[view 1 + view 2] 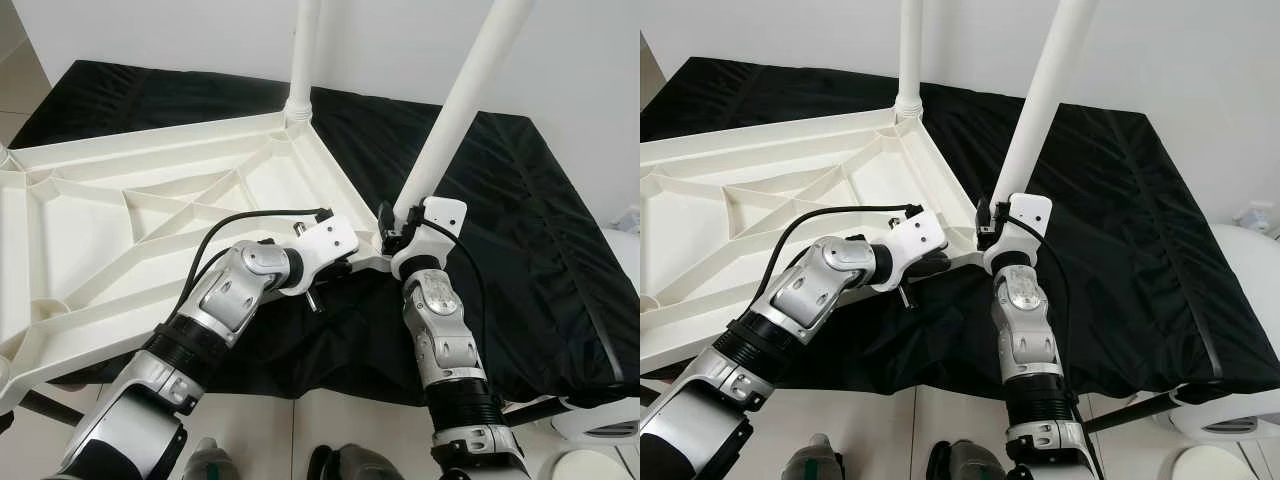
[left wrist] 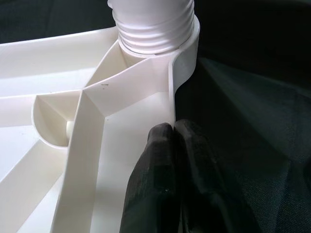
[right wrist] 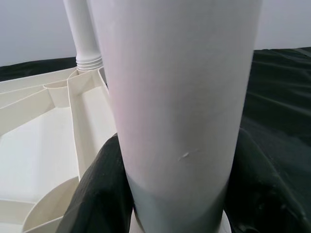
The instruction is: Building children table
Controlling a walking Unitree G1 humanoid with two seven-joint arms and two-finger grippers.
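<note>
- Lying upside down on the black cloth-covered worktop, the white ribbed plastic tabletop shows its underside braces, taking up the left and middle of the scene.
- At its far corner, a white round plastic leg stands upright, its threaded base seated in the corner socket.
- The left gripper reaches in from the left to the tabletop's near right edge; its jaws are nearly closed, black fingertips against the rim wall, with the thin wall pinched between them.
- Just right of it, a second white plastic leg rises tilted from the tabletop's near right corner.
- The right gripper has this tilted leg low down, jaws spread around the tube, one black finger on either side.
- The pale tiled floor lies below the worktop edge.
</note>
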